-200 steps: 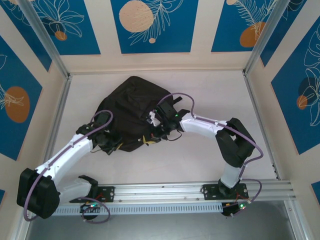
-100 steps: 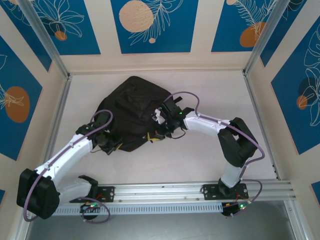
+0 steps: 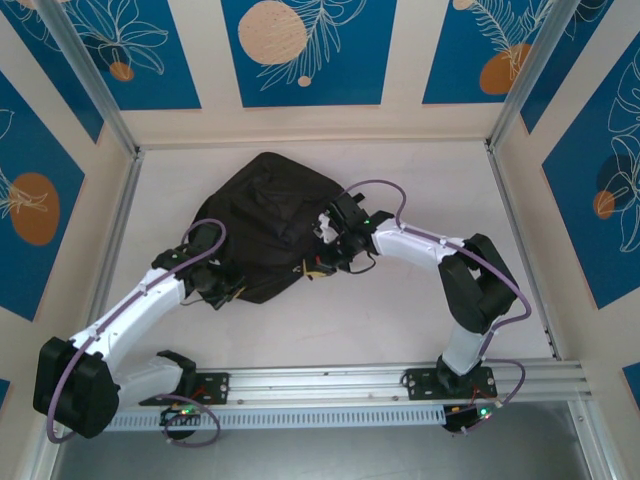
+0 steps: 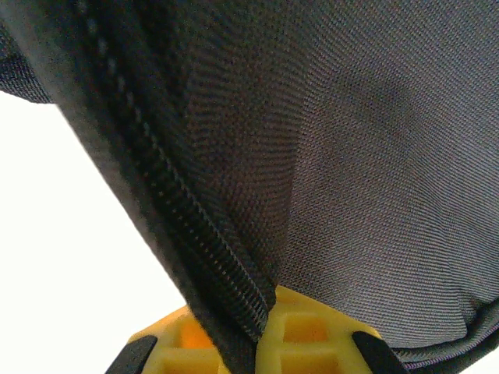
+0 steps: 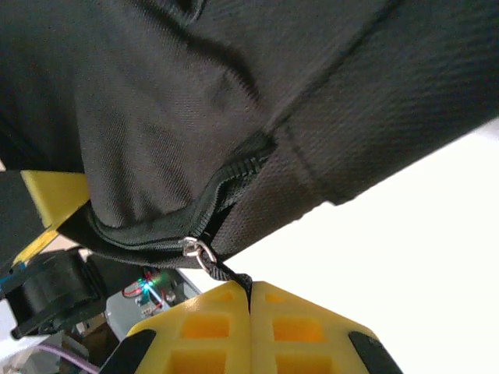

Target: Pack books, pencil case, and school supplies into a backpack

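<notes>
The black backpack, of coarse woven fabric, slumps at the middle of the table, and the cloth hides its inside. At its 7 o'clock edge the left tool pinches a fold of the backpack beside the ribbed zip teeth. At 4 o'clock the right tool, its yellow pads pressed together, grips the zip pull under a small metal ring. Bare table lies open toward 3 and 5 o'clock.

Cream walls carrying blue panels with orange discs and white leaf drawings box in a pale tabletop under even light. Aluminium posts rise at the back corners; a metal rail runs along the near edge.
</notes>
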Robot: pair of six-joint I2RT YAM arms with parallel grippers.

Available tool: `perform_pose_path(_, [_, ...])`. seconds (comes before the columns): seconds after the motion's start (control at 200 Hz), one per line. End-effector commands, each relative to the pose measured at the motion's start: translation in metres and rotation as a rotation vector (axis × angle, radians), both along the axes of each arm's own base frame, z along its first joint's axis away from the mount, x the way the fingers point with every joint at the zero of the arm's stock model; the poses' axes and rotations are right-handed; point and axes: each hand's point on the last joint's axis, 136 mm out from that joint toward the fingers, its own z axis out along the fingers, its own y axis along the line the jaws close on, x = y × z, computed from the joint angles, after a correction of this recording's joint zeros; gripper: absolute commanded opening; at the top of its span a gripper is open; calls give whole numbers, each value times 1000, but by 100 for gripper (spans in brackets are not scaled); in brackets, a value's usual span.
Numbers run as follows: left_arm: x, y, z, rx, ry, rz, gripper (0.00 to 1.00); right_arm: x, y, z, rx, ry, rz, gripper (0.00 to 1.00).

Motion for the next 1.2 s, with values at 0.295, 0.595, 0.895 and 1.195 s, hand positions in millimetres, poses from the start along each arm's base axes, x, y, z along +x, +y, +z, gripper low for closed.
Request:
perform_pose_path(0.295, [-7,-3,-9,16,29,-94,0,47,-57,0,-200,-96,-241,0])
perform_pose_path(0.595, [-7,-56,-8,-113,13,-378,7,51,-66,5,-149,-72,-298,0])
perform_pose_path(0.895, [-12,-79,-2,-137,-18,-488,3,42,-82,29,-118,-128,-322,15])
perform_pose_path(1.195, [-15,-96,0,-118,-24,-560,3,35,-72,45,-106,-86,-296,33])
